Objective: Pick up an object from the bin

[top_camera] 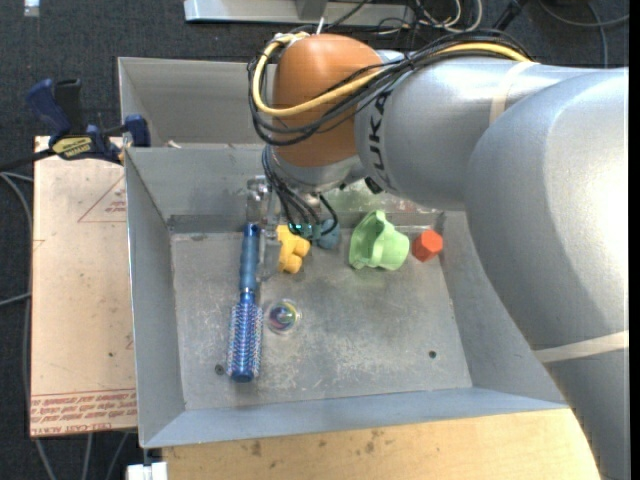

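Note:
My gripper (262, 202) hangs low at the back of the bin, just under the arm's wrist. Directly below it is the handle end of a blue hairbrush (244, 313), which lies lengthwise toward the front left with its bristle head nearest the front. A small yellow toy piece (291, 249) lies just right of the gripper, and a small teal piece (326, 236) sits beside it, partly hidden by cables.
A light green cup (377, 243) lies on its side right of the yellow piece, next to a small red block (428, 245). A little clear ball (282, 317) rests by the brush head. The arm covers the bin's right side.

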